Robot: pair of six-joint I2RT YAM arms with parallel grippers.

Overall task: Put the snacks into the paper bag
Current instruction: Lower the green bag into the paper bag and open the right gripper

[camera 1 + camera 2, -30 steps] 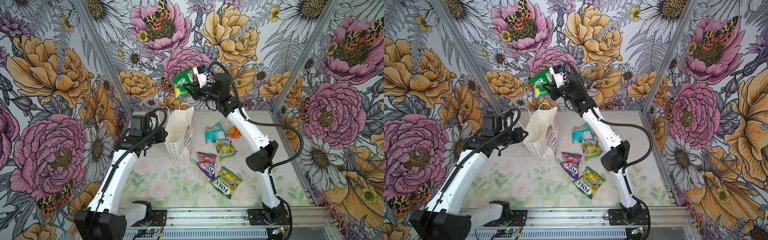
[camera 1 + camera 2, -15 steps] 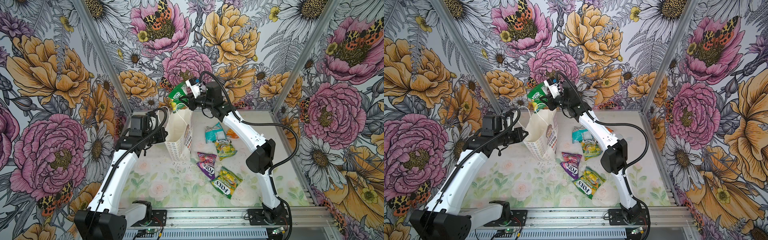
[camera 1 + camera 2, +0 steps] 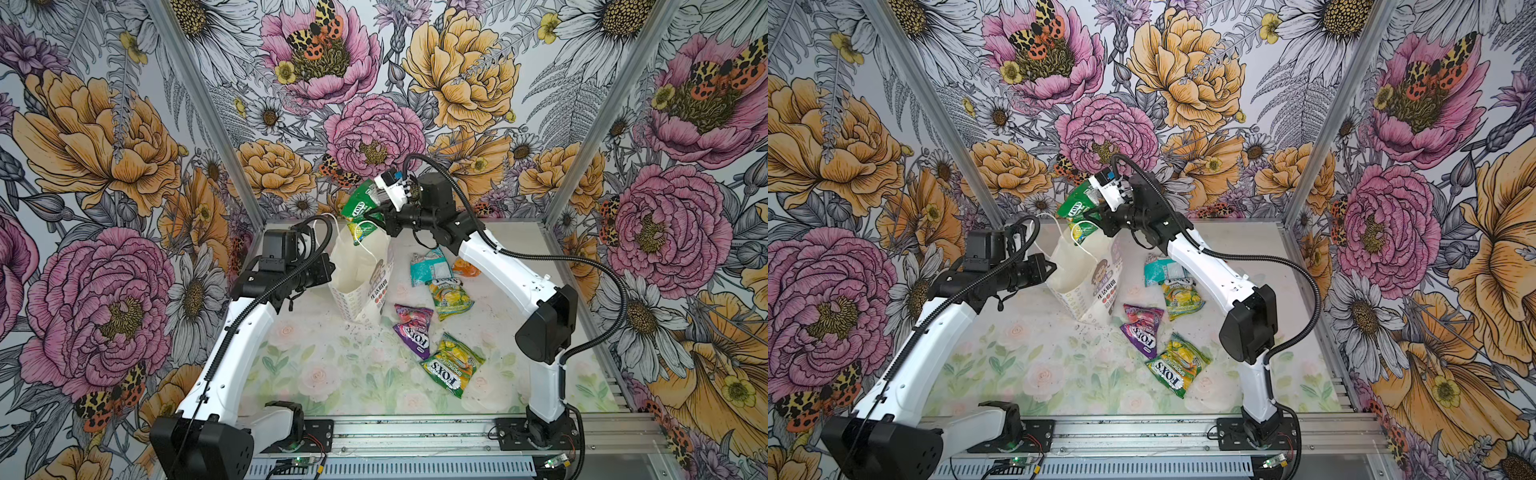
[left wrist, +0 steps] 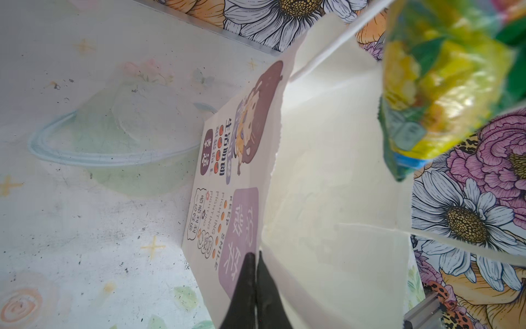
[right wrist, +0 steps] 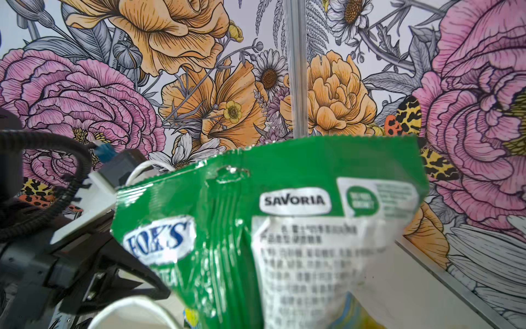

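Dangling the green-yellow FOX'S packet (image 3: 358, 206) from my right gripper (image 3: 379, 212), clamped shut on it, I am holding its long axis upright, lower end just over the mouth of the paper bag (image 3: 360, 272) at upper centre, my left gripper (image 4: 257, 257) pinching its rim.

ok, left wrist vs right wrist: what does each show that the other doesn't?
Left wrist only: the left gripper shut on the paper bag rim, plus the bag's cartoon print and white inside. Right wrist only: FOX'S and SAVORIA lettering on the green-yellow packet, and the left arm. Both: that packet and a white cord handle.
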